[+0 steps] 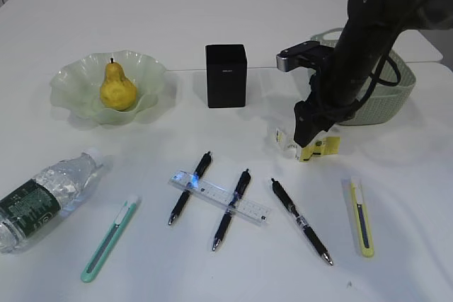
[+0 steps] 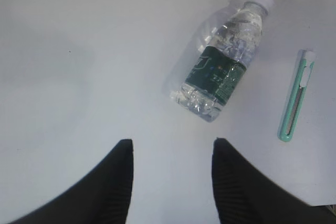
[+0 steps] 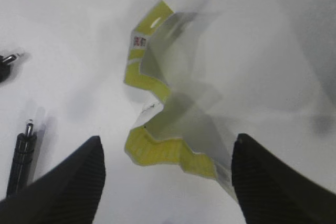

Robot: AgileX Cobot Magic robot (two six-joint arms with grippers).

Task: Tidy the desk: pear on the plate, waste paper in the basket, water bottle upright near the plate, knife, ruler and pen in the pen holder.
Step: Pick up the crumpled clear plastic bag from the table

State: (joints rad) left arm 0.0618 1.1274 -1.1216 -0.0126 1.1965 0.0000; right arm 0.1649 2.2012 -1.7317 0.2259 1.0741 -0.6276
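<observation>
1. White desk (image 1: 396, 274), evenly lit; all items lie on it. The pear (image 1: 117, 87) sits in the plate (image 1: 69, 83) at rear left, so we count that step done.
2. The waste paper (image 3: 168, 114), a crumpled yellow-and-whitish scrap, lies in front of the basket (image 1: 400, 90), between the pen holder (image 1: 226, 76) and the yellow knife (image 1: 362, 216).
3. The right gripper (image 3: 165, 182) hangs low over the scrap, jaws wide apart, one either side of its near end, holding nothing. We cannot tell if a pad touches it.
4. Handling judgement: the paper looks very light, soft and springy; it will crush under the pads, not slip. We would close across the raised fold at its middle; a flat edge might slide out.
5. The left gripper (image 2: 173, 174) hovers half open and empty, near the water bottle (image 2: 223, 64), which lies on its side beside the green knife (image 2: 295, 98). The bottle looks smooth and may roll; gripping across its labelled waist seems safest.
</observation>
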